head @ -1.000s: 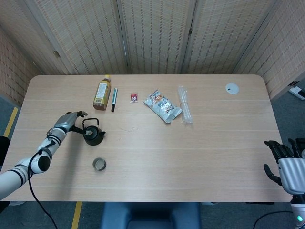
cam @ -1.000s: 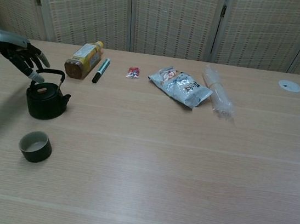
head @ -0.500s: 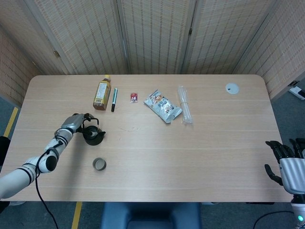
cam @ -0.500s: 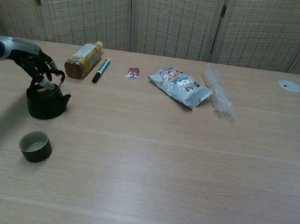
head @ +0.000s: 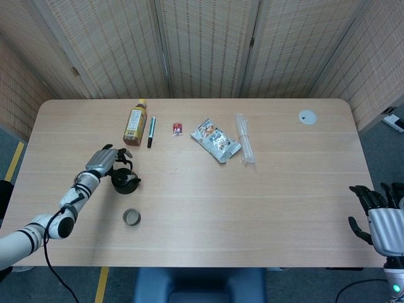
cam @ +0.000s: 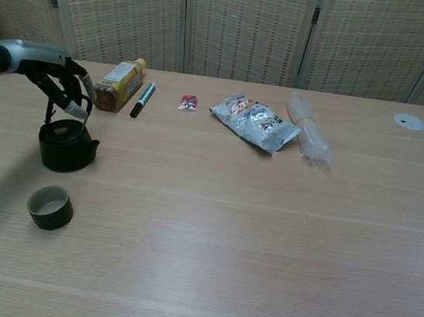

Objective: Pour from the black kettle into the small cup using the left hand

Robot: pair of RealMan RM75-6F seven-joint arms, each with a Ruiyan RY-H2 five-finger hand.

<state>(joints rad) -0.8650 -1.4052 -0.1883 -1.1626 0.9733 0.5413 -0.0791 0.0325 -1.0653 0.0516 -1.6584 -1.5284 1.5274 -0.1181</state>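
On the table (head: 265, 196) the left hand (cam: 63, 86) curls around the handle of the kettle (cam: 65, 145), which should lift level and tip slowly over the cup (cam: 50, 207) just in front; the right hand (head: 377, 214) idles open.

Bottle (head: 134, 123), marker (head: 151, 131), snack bag (head: 216, 141)

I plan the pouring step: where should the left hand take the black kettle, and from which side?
By the arched handle above the lid of the black kettle, from above: it stands upright, and the left hand is already there. The spout points right.
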